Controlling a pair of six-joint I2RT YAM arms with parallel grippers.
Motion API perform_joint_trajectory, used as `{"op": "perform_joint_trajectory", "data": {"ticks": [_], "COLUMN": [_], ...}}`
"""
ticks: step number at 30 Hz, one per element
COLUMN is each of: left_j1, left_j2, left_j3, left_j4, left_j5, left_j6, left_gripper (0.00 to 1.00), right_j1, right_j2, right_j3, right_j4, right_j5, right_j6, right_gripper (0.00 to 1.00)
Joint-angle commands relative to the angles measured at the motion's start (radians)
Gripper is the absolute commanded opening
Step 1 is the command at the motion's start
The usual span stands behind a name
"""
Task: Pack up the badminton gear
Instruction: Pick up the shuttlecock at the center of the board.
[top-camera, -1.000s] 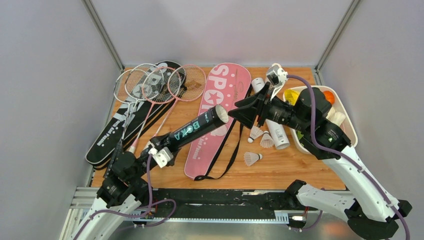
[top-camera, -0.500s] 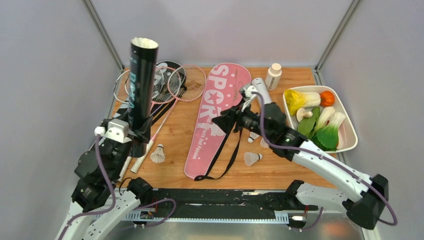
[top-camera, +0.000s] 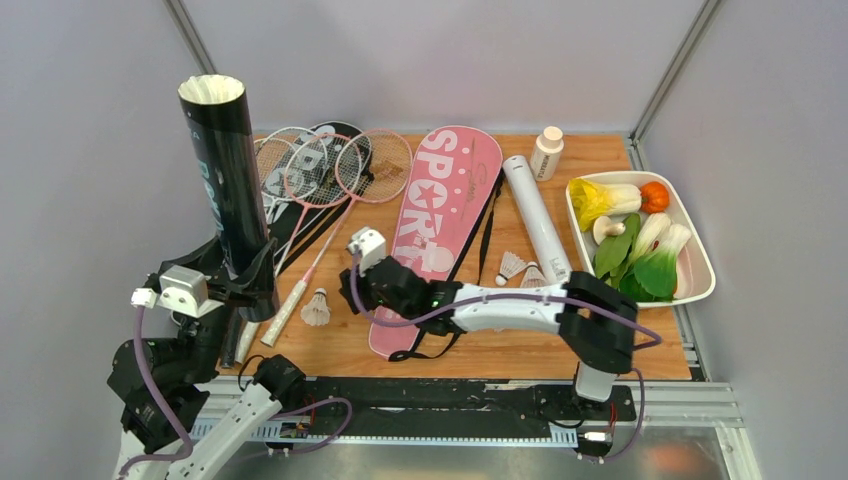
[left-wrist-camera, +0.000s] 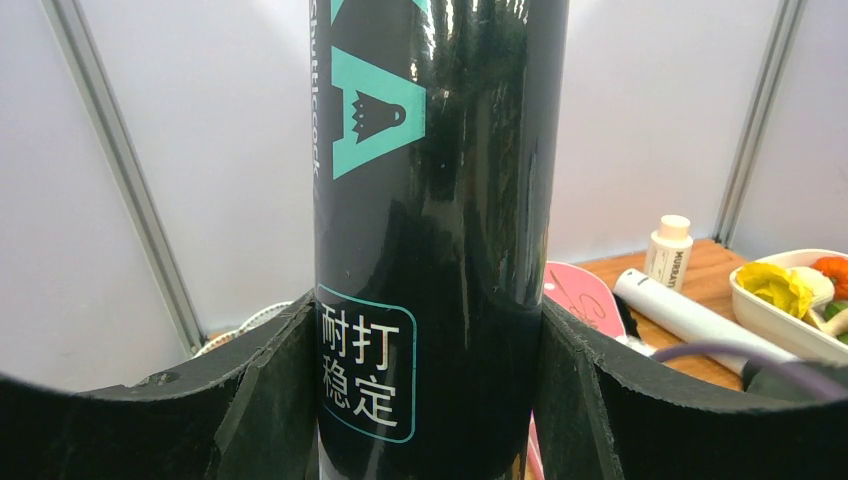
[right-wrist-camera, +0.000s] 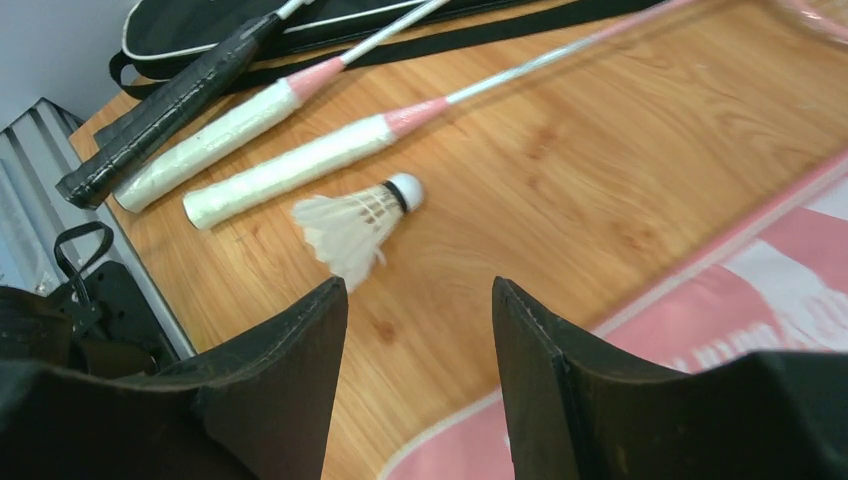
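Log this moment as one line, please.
left end effector: gripping black tube, roughly upright | right end effector: open, empty, facing shuttlecock beside racket handles

My station, item by item: one wooden tabletop, orange-brown with visible grain, and one aluminium frame along its near edge. Enclosing me on three sides are a plain pale grey back wall, left wall and right wall, joined by two metal corner posts. Lighting is even and soft, with faint shadows.
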Motion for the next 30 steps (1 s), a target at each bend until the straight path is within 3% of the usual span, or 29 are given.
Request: {"op": "perform_joint_trajectory", "data": {"ticks": [1, 8, 15, 21, 27, 30], "left_j1": [-0.001, -0.001, -0.001, -0.002, -0.001, -0.001], "left_j2": [-0.013, -0.04, -0.051, -0.057, -0.061, -0.069], "left_j3": [0.04, 0.034, 0.021, 0.026, 0.01, -0.01], "left_j4": [0.013, -0.026, -0.026, -0.031, -0.041, -0.041], "left_j5": [0.008, -0.005, -0.016, -0.017, -0.008, 0.001], "left_j6": [-0.001, 0.024, 0.056, 0.064, 0.067, 0.073], "left_gripper": [0.0, 0.0, 0.0, 0.0, 0.0, 0.0], "right_j1": [0.077, 0.129, 0.155, 0.155, 0.154, 0.152], "right_j2": [0.147, 0.302, 0.422, 0.503, 0.547, 0.543], "right_j3": [0.165, 0.208, 0.27, 0.322, 0.349, 0.337], "right_j4": [0.05, 0.142, 0.142, 0.144, 0.179, 0.223], "right_j5": [0.09, 0.055, 0.166, 0.221, 0.28, 0.284], "right_j6": [0.014, 0.03, 0.031, 0.048, 0.037, 0.012], "right_gripper": [0.58, 0.58, 0.58, 0.51, 0.38, 0.17]}}
